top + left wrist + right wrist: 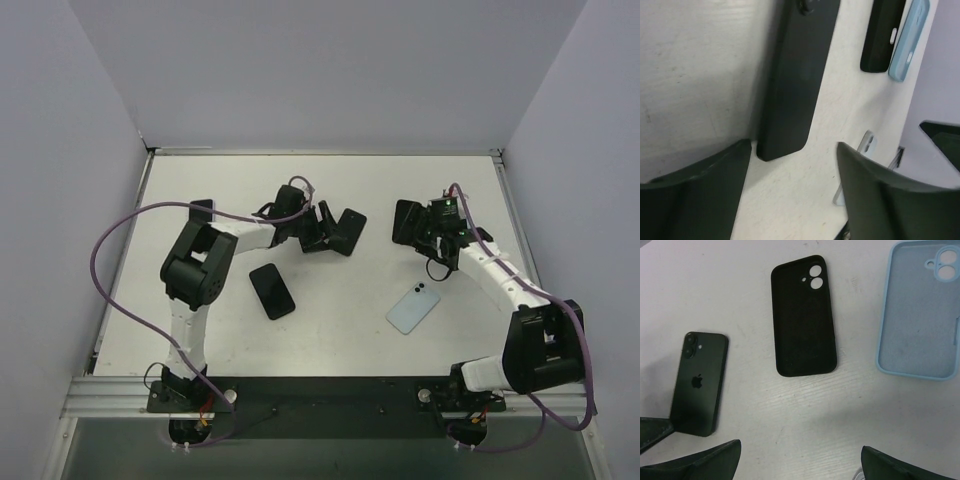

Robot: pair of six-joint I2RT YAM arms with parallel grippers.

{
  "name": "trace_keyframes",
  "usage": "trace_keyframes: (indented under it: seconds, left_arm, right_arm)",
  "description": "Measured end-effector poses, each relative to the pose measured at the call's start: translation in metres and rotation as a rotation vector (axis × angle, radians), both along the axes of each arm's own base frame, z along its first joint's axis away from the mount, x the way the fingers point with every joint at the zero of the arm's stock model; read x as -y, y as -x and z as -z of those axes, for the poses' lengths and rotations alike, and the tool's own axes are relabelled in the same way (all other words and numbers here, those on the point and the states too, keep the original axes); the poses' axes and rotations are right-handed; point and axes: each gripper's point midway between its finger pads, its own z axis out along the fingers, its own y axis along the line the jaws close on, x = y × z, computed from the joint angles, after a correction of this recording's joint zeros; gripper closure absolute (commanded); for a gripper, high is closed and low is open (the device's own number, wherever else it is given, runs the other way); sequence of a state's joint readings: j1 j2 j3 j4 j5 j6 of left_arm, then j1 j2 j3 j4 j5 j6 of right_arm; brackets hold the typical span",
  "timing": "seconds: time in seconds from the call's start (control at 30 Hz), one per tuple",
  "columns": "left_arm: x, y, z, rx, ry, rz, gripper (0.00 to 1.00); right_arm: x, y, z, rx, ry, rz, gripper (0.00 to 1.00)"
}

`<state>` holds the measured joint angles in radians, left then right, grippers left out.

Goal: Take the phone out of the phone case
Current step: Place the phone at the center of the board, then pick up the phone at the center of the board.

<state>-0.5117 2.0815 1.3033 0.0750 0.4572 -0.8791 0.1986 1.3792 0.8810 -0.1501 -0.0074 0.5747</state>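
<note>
The black phone (697,382) lies flat on the table, back up, bare of any case. It also shows as a dark slab (352,230) and edge-on (795,75) just ahead of my left gripper (794,165). The empty black phone case (804,315) lies apart from it, to its right (272,291). My left gripper (322,232) is open, with only bare table between its fingers and the phone's near end at their tips. My right gripper (408,225) hovers open over the table (800,447), holding nothing.
An empty light blue case (414,308) lies right of centre, beside the black case in the right wrist view (920,310). A white object with two small lenses (867,144) peeks out behind my left gripper's right finger. Grey walls enclose the table.
</note>
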Motion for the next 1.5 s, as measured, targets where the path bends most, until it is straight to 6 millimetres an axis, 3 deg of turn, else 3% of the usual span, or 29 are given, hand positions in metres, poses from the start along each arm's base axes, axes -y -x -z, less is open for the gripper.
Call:
trace_keyframes:
  seconds: [0.23, 0.37, 0.47, 0.57, 0.67, 0.77, 0.9, 1.1, 1.27, 1.5]
  left_arm:
    - [-0.008, -0.002, 0.004, -0.012, -0.084, -0.006, 0.06]
    - [-0.030, 0.007, -0.007, 0.001, -0.187, -0.028, 0.05]
    - [-0.053, 0.014, -0.040, 0.054, -0.238, -0.057, 0.05]
    - [-0.082, 0.017, -0.095, 0.144, -0.229, -0.115, 0.04]
    - [-0.126, 0.013, -0.142, 0.239, -0.214, -0.222, 0.04]
    - [-0.178, 0.017, -0.161, 0.275, -0.241, -0.346, 0.04]
    - [-0.232, 0.032, -0.151, 0.225, -0.307, -0.464, 0.03]
    - [-0.279, 0.055, -0.114, 0.084, -0.359, -0.555, 0.03]
    - [-0.283, 0.067, -0.104, 0.041, -0.347, -0.556, 0.03]
    - [-0.280, 0.079, -0.091, 0.003, -0.333, -0.549, 0.03]
  right_arm:
    - [-0.015, 0.010, 0.000, -0.017, -0.007, -0.069, 0.00]
    - [-0.051, 0.026, 0.001, -0.037, 0.013, -0.212, 0.01]
    - [-0.097, 0.040, -0.003, -0.039, 0.022, -0.376, 0.02]
    - [-0.148, 0.051, -0.004, -0.046, 0.035, -0.531, 0.02]
    - [-0.198, 0.064, 0.002, -0.064, 0.057, -0.668, 0.02]
    - [-0.240, 0.077, 0.013, -0.094, 0.079, -0.769, 0.02]
    - [-0.289, 0.089, 0.030, -0.128, 0.099, -0.858, 0.01]
    - [-0.329, 0.108, 0.058, -0.181, 0.166, -0.933, 0.00]
    - [-0.333, 0.117, 0.077, -0.218, 0.226, -0.941, 0.00]
    - [-0.336, 0.116, 0.074, -0.212, 0.263, -0.937, 0.00]
